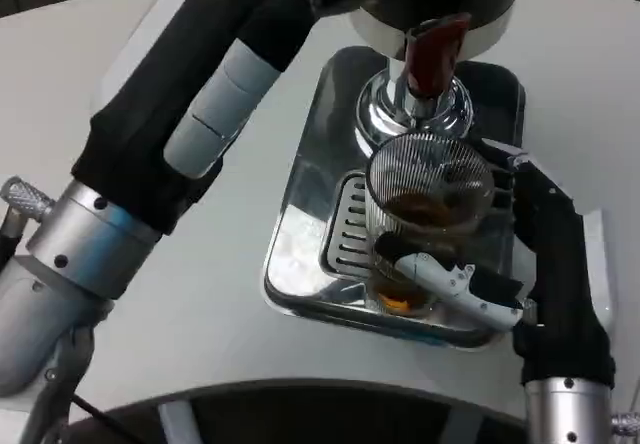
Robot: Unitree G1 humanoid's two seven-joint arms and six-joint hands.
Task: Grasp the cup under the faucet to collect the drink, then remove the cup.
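White table (pixel 200 294) bearing a chrome drip tray (pixel 300 234). Left arm (pixel 180 134) reaches toward the dispenser; its hand is hidden, state undeterminable. Right hand (pixel 500 254) clasps the ribbed glass cup (pixel 428 214), holding brown drink, beneath the red-handled faucet (pixel 432 54).

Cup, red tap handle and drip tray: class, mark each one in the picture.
cup (pixel 430 179): head view, ribbed glass wall.
red tap handle (pixel 432 52): head view, middle of the handle.
drip tray (pixel 300 249): head view, bare left part.

Right hand (pixel 500 254) curled in grip; left forearm (pixel 150 164) reaching up, forward.
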